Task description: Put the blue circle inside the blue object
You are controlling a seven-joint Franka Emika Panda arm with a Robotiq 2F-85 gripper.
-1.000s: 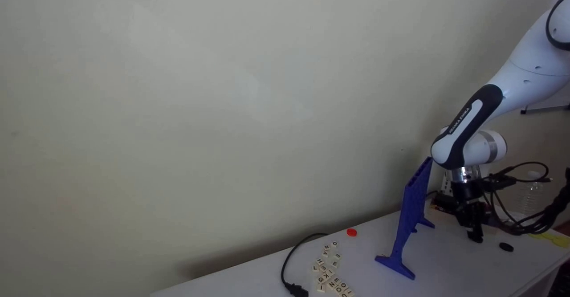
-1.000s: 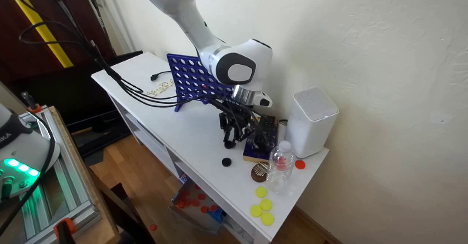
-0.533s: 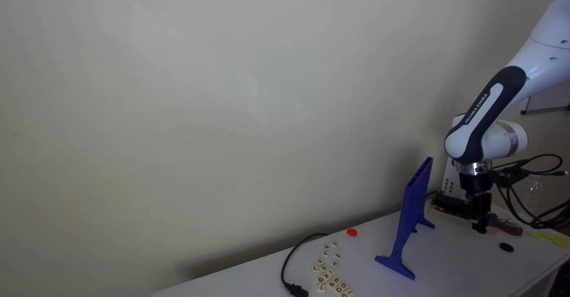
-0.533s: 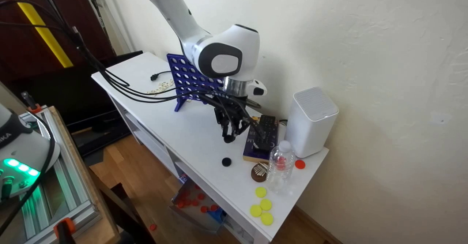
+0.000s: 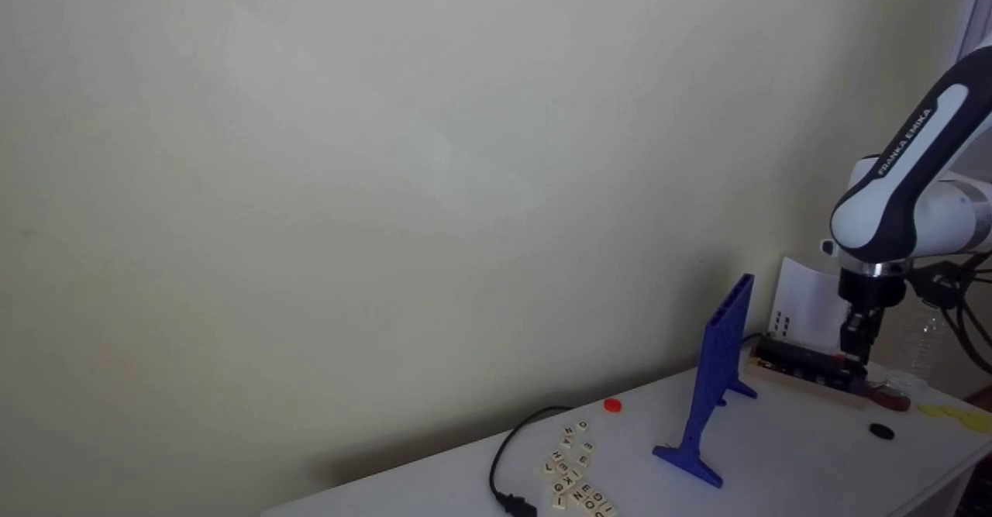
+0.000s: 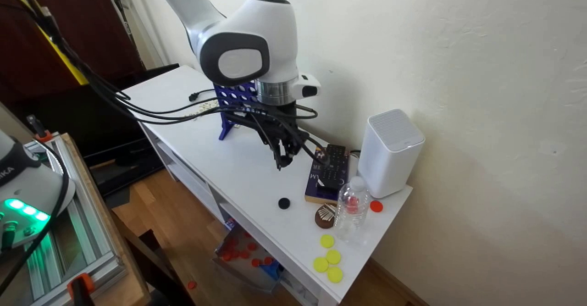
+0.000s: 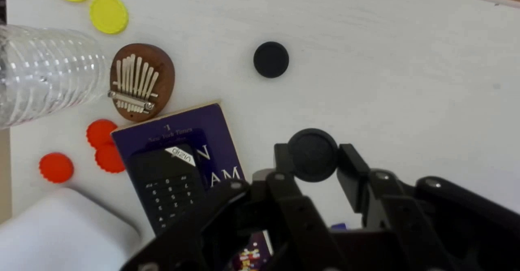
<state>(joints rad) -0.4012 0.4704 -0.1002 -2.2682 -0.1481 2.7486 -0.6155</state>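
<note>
My gripper (image 7: 313, 157) is shut on a black disc (image 7: 312, 152), its two pads pressing the rim from either side and its face turned to the wrist camera. No blue circle is in view; the held disc looks black. In an exterior view the gripper (image 5: 855, 358) hangs above the table near the book. The blue object (image 5: 717, 366) stands upright on splayed feet, to the left of the gripper there. Its holed grid (image 6: 224, 123) is partly covered by the arm in an exterior view. Only a small blue bit of it seems to show in the wrist view.
Another black disc (image 7: 271, 59) lies on the table. Nearby are a book (image 7: 219, 141) with a black remote (image 7: 174, 189), a thumb piano (image 7: 162, 72), a clear bottle (image 6: 351, 214), a white box (image 6: 396, 152), yellow discs (image 6: 334, 256) and letter tiles (image 5: 572, 480).
The arm has risen and moved away from the blue object, going right and up in an exterior view. The black disc is still held; the table's things have not moved.
</note>
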